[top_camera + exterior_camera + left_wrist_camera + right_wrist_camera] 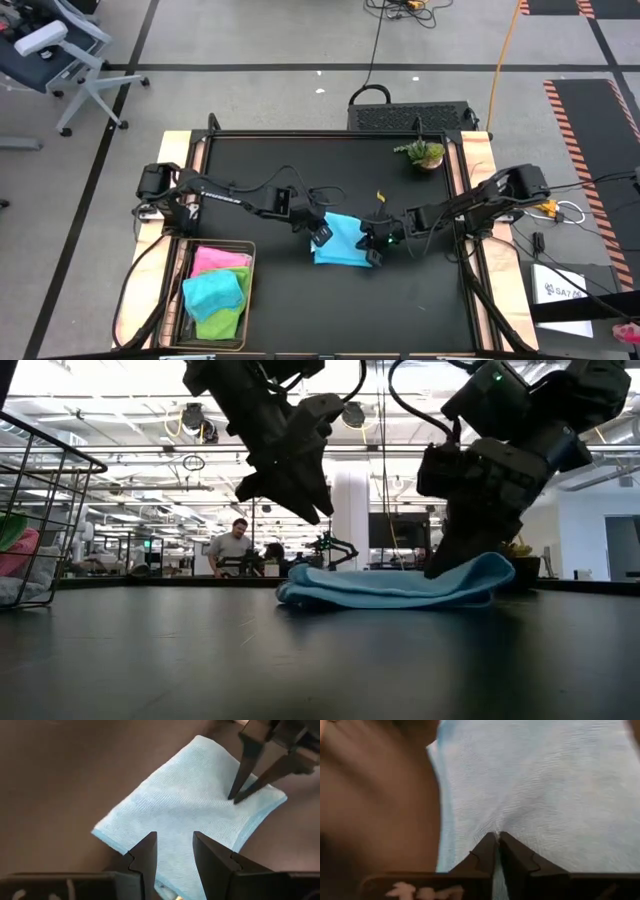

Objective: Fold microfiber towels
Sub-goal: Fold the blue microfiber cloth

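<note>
- High view: a rectangular wire mesh basket (188, 262) is sitting at the lower left of the black table (280, 160), holding a pink microfiber towel (216, 257), a teal microfiber towel (213, 292) and a lime green microfiber towel (222, 322) in a pile. A folded light blue microfiber towel (342, 240) is lying near the middle of the frame. The left gripper (321, 235) is hanging over that towel's left edge, and the right gripper (374, 251) is resting at its right edge. A small green potted plant (424, 153) is standing at the upper right of the table.
- Low view: the basket's wire wall is showing at the left edge, with pink and green cloth inside. The light blue towel is lying flat at centre, its right end curling up where the right gripper is coming down onto it. The left gripper is hovering clear above the towel. A person (232, 546) is standing in the bright room behind.
- Left wrist view: the left gripper's fingers (145, 856) are standing apart, holding nothing.
- Right wrist view: the right gripper's fingers (487, 851) are pressing nearly together on the towel, a small pucker of cloth at their tips; whether they are pinching it I cannot tell.
</note>
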